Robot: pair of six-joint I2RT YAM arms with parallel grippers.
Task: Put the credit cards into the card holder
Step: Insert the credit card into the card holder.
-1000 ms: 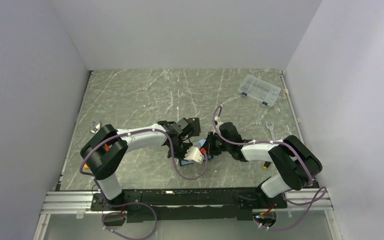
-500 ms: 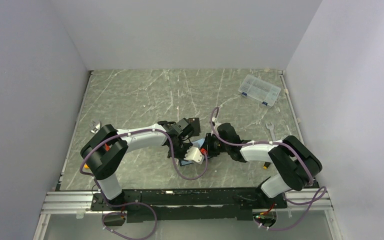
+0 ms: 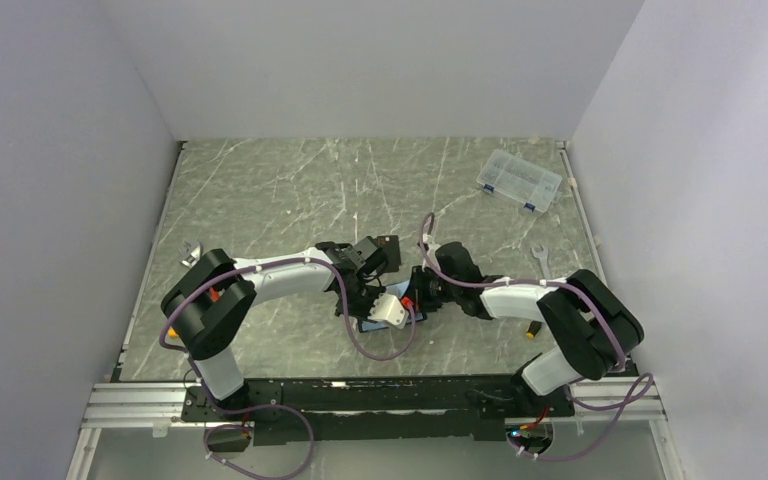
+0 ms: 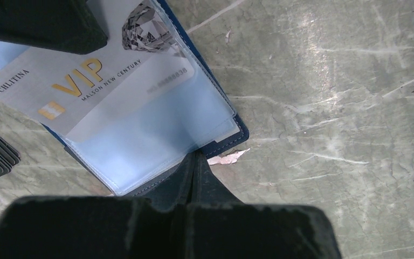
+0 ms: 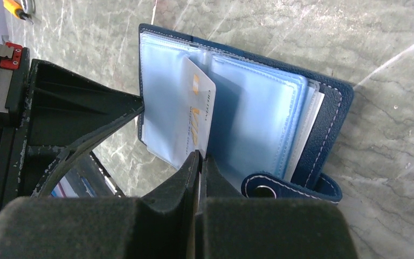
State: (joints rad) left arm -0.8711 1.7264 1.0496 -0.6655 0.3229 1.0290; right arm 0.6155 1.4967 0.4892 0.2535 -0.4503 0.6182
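steadying the open card holder on the marble table, we risk, in our judgement, buckling its clear sleeve if the push skews. the silver vip card sits half inside, entering from ten o'clock. left gripper pinches the holder's six o'clock edge; right gripper is clamped on the card.

We overlook the whole surface from high above, while both wrist views closely share the open card holder.
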